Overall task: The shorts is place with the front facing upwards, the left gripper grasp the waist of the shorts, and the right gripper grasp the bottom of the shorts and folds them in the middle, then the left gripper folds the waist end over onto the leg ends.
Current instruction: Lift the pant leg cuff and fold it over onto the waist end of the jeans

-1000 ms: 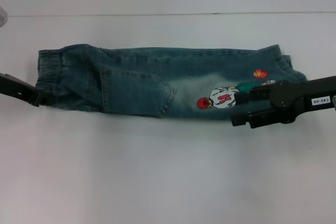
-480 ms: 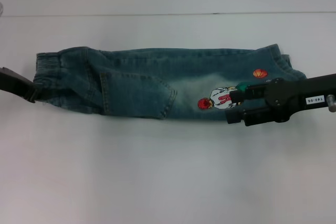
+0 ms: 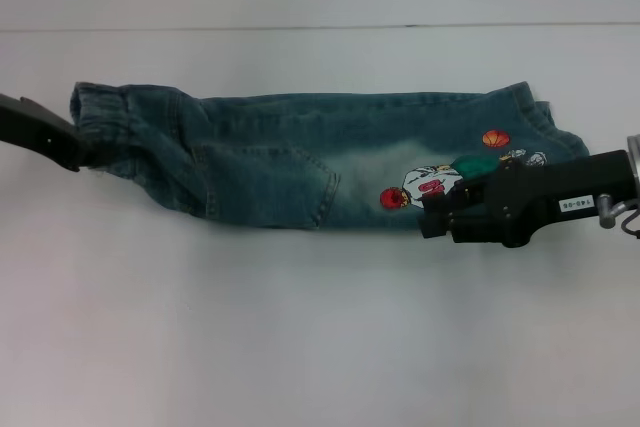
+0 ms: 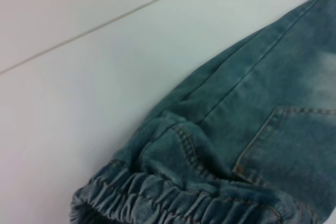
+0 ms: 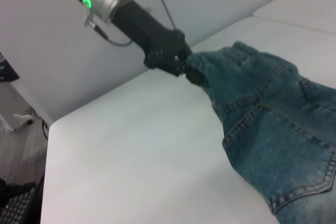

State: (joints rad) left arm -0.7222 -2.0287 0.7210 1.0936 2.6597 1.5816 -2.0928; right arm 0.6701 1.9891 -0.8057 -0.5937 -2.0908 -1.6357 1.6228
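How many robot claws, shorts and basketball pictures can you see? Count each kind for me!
Robot claws: 2, the left claw pinching the waist, the right claw over the leg end
Shorts: 1
Orange basketball pictures: 1
White table: 1
Total: 5
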